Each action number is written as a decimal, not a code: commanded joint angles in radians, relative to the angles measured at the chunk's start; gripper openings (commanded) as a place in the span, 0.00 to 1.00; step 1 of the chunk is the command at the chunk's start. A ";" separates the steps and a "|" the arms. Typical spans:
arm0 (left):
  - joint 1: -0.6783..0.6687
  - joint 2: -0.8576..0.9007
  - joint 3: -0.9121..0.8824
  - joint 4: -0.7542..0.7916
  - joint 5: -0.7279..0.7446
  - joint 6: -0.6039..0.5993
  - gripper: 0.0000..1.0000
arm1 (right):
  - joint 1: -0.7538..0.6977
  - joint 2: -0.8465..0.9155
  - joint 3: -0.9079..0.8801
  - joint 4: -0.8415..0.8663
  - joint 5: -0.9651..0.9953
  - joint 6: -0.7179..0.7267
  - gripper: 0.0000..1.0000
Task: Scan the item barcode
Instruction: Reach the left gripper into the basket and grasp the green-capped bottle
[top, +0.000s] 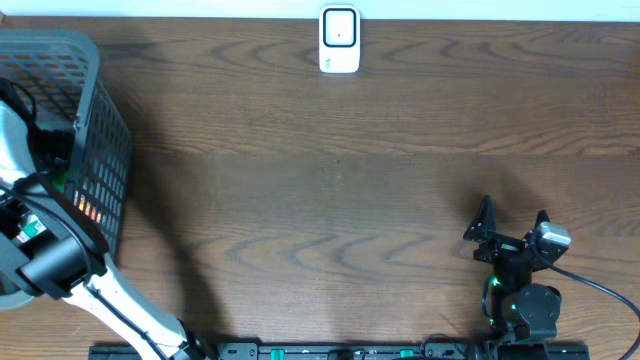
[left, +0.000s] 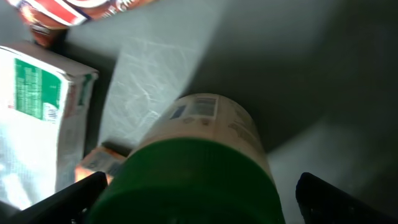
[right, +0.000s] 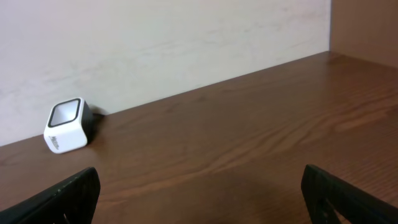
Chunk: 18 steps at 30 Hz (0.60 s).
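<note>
Your left hand (left: 199, 199) sits wide open either side of the green-capped bottle (left: 208, 121) in the basket (top: 100, 150) at the counter's left edge, so centre it, close below the cap, leave the label uncovered for the scanner (top: 340, 40) at the back edge; right hand (top: 513, 228) wide, empty.

Probably a mock shop checkout on a lab bench: a white barcode scanner (top: 339, 40) sits top centre on the wooden table (top: 330, 170), and a grey mesh basket (top: 100, 150) upper left holds packaged groceries (left: 37, 112).
</note>
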 joint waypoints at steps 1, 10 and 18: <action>0.002 0.032 -0.008 -0.011 -0.020 0.008 0.96 | 0.008 -0.003 -0.002 -0.002 -0.001 -0.013 0.99; 0.003 0.037 -0.023 -0.008 -0.040 0.009 0.91 | 0.008 -0.003 -0.002 -0.002 -0.001 -0.013 0.99; 0.004 0.037 -0.081 0.031 -0.040 0.036 0.81 | 0.008 -0.003 -0.002 -0.002 -0.001 -0.013 0.99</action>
